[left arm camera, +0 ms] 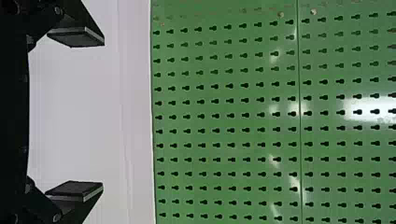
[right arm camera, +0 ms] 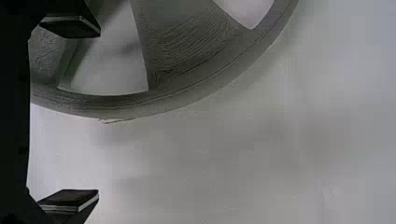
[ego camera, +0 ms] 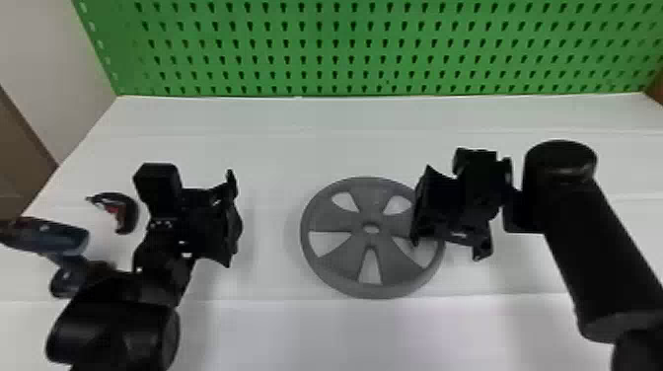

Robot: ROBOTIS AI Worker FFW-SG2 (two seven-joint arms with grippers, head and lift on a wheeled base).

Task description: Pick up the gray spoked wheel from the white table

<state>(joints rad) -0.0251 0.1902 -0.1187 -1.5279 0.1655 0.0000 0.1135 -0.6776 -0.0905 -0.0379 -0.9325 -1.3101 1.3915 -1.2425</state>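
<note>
So the right gripper (right arm camera: pixel 85 113) has its two flat black fingers (right arm camera: pixel 70 197) spread wide apart, and the gray spoked wheel (right arm camera: pixel 187 84) is right there, lying on the white table (right arm camera: pixel 224 168). You only get part of it: a curved rim, some spokes and the gaps with white showing through. One finger overlaps the wheel from this angle, the other's over bare table. Can't tell if anything's touching, tbh.
</note>
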